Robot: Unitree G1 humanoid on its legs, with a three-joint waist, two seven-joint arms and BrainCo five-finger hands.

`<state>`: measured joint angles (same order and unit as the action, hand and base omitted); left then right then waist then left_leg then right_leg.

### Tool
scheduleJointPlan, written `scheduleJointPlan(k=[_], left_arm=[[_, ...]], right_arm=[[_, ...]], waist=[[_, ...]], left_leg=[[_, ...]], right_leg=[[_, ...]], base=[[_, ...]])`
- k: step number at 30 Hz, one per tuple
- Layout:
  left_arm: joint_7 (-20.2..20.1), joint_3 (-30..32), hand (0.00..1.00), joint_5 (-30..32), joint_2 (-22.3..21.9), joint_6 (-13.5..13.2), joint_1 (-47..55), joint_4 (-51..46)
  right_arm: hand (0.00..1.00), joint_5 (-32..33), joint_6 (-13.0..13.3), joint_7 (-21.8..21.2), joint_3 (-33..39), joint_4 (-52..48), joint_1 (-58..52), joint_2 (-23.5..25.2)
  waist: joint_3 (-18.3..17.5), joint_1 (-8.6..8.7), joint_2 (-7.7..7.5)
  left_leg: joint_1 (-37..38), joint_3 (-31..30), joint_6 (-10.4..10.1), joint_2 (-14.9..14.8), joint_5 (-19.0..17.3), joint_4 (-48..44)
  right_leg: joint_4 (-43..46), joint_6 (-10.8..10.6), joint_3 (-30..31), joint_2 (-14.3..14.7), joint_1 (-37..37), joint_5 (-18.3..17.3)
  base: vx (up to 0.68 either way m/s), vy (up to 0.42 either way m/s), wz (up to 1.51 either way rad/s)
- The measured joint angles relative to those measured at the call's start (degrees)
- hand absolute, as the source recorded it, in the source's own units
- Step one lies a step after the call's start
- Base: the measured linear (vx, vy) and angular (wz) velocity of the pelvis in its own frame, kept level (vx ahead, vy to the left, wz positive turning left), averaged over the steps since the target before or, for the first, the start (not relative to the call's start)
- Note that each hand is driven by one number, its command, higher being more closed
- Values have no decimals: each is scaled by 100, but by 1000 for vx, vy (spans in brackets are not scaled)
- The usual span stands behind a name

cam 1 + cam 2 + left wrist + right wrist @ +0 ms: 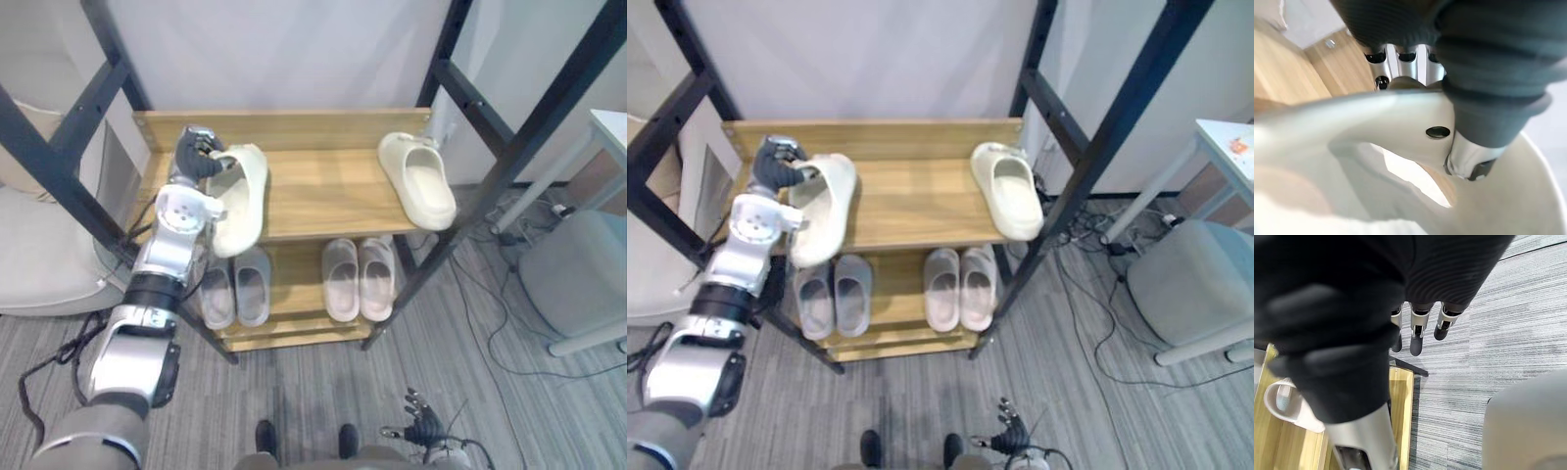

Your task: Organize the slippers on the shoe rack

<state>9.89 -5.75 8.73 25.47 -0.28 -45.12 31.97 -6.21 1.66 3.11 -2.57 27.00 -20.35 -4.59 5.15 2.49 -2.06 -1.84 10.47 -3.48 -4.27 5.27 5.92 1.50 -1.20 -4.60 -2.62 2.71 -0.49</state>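
On the top shelf's (323,201) left edge, the left hand (196,155) grips a cream slipper (241,204); the right hand (423,427) hangs loose-fingered above carpet (480,343).

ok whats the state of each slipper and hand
left cream foam slipper: held by its strap, tilted over the top shelf
right cream foam slipper: sole down, top shelf's right end
grey slipper pair: side by side, lower shelf
pale pinkish slipper pair: side by side, lower shelf
left hand: shut on the strap
right hand: open, empty
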Motion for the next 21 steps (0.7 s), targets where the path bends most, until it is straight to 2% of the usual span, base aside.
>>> scheduleJointPlan(k=[4, 13, 21], left_arm=[[5, -167, 100, -81, -114, -7, 27, -135], [130, -489, 100, -102, -379, -25, 27, -189], [263, -442, 100, 30, -361, -27, -229, 124]], right_arm=[[0, 8, 10, 8, 7, -2, 21, -1], [0, 184, 49, 29, 16, 2, 130, -50], [0, 229, 85, 41, 18, 1, 209, -69]], waist=[[-1, 49, 54], [23, 176, 325], [79, 307, 401]], left_leg=[[4, 2, 1, 21, 0, -1], [61, 186, 3, 9, -6, 0], [46, 510, -11, -28, -39, 0]], right_leg=[[2, -1, 3, -7, 0, 1], [18, -12, 205, 20, 55, 14], [-35, -12, 523, 71, 259, 132]], base=[[0, 0, 0], [7, 3, -10], [-8, 2, -22]])
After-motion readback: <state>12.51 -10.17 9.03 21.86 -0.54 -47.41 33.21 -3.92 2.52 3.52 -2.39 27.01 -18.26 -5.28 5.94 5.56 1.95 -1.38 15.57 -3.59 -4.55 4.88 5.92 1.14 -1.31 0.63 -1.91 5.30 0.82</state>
